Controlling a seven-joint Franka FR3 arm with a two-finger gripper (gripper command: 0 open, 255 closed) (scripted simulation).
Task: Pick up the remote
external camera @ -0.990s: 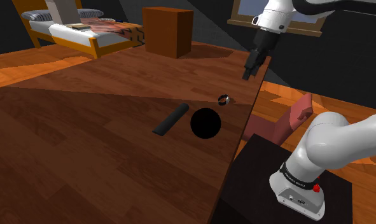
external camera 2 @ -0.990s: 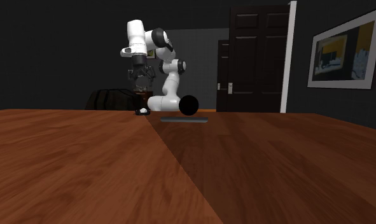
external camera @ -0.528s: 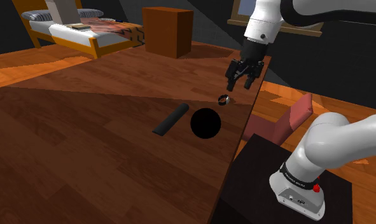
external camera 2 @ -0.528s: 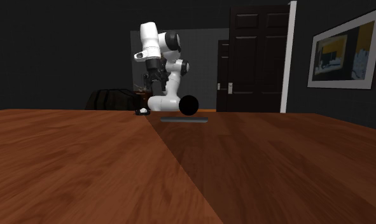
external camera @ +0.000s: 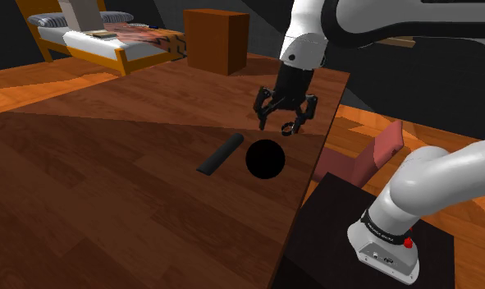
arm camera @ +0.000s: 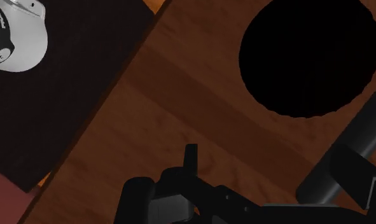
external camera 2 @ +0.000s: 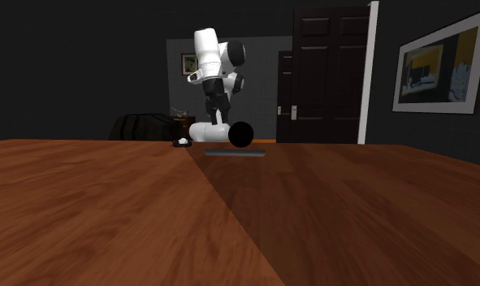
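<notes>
**Jaws open, empty, above surface**

Jaws spread wide, holding nothing, hovering over surface [external camera: 109, 189] near its edge, just above small obj [external camera: 288, 129]. Black ball [external camera: 265, 159] close by. The remote [external camera: 220, 154] lies flat beside ball, on shoulder view's left.

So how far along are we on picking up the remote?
Done: the gripper hangs open above the table, near the black ball. In hand: nothing; the remote lies flat beside the ball, untouched. Left: move over the remote, descend, close on it, lift.
</notes>
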